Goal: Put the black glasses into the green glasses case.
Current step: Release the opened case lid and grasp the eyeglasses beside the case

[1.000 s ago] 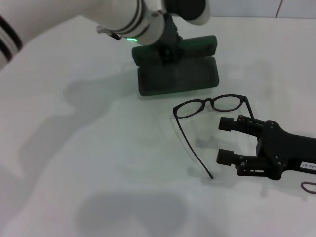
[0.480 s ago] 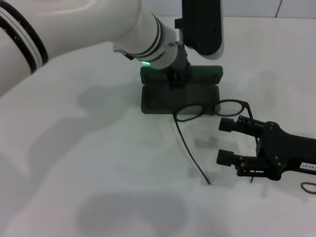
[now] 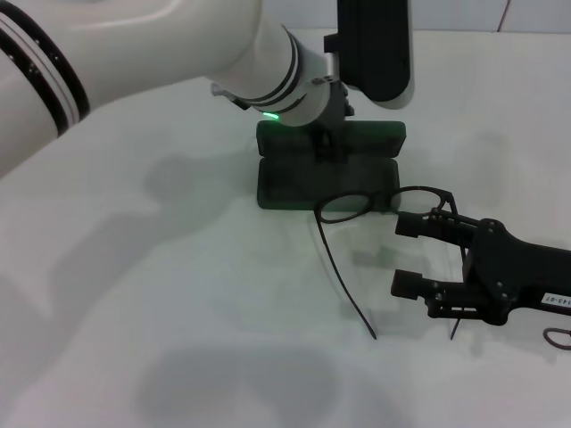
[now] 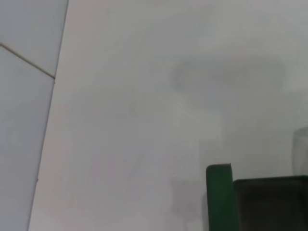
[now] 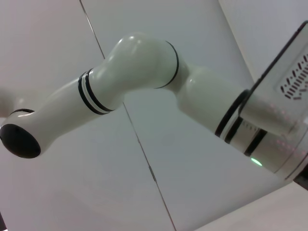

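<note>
The green glasses case (image 3: 326, 178) lies open on the white table, its lid raised behind the base. A part of it also shows in the left wrist view (image 4: 219, 198). My left gripper (image 3: 326, 143) reaches down from above and is opening at the case's hinge. The black glasses (image 3: 350, 206) lie unfolded just in front of the case, the left lens overlapping the case's front edge and the temples pointing toward me. My right gripper (image 3: 410, 254) is held open above the table beside the glasses, its upper finger (image 3: 416, 224) appearing next to the right lens.
My left arm (image 3: 178, 53) spans the far left of the table and fills the right wrist view (image 5: 134, 67). A thin cable loop (image 3: 558, 337) lies at the right edge. The table's back edge and a wall run behind the case.
My left gripper has pulled the case toward me and to the right, up against the glasses. The glasses have shifted slightly toward me. My right gripper has not moved.
</note>
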